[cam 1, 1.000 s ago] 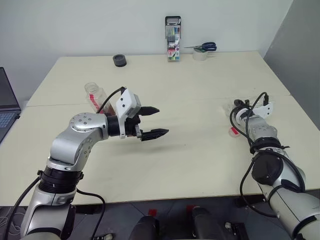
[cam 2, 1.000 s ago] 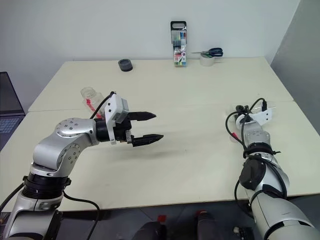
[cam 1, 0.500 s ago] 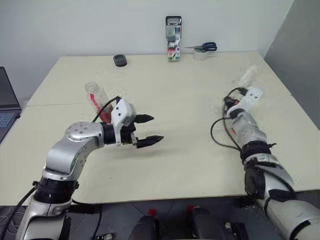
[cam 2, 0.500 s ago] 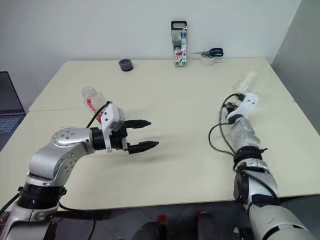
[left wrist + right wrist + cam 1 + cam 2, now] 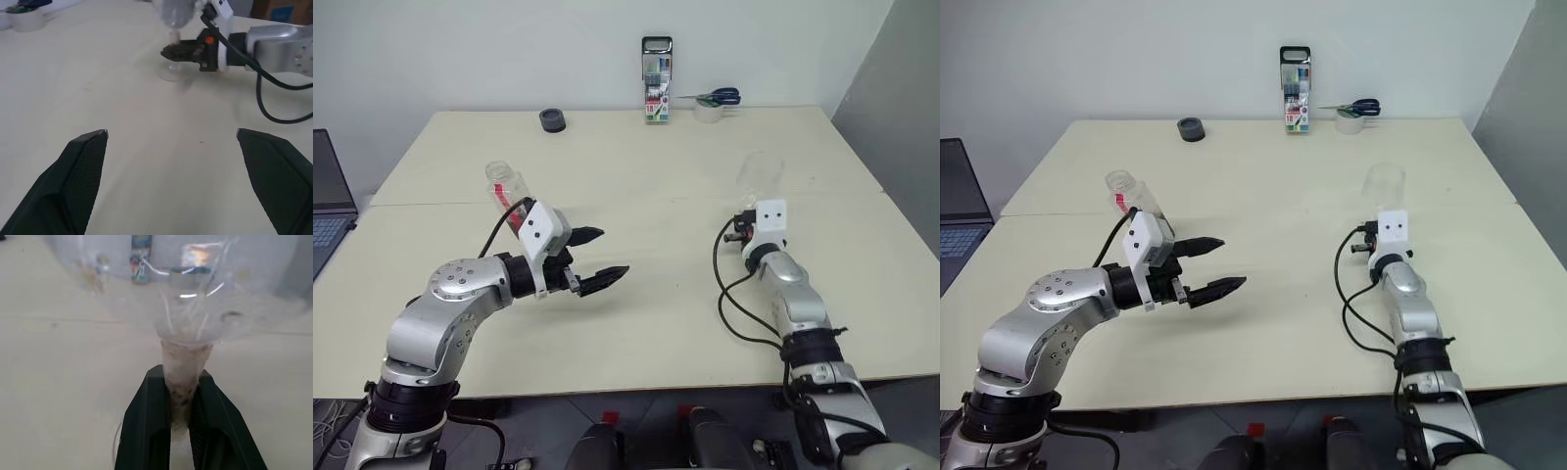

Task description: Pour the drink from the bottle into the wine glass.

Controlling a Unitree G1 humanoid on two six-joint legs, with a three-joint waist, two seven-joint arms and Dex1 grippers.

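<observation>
My right gripper (image 5: 180, 431) is clamped on the thin stem of the clear, round-bowled wine glass (image 5: 1383, 186), which I am moving upright across the cream table (image 5: 666, 186). Wide bare tabletop lies between it and my left gripper (image 5: 599, 257), whose black fingers are spread apart, holding nothing. Just behind my left wrist sits the small clear plastic bottle with a red-and-white label (image 5: 507, 192), uncapped and well apart from the glass. The table's right edge runs near my right arm.

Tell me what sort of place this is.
Probably an office or lab workspace: a pale table against a plain wall, a laptop at its edge, and a marker set, scissors and tape roll along the back.
</observation>
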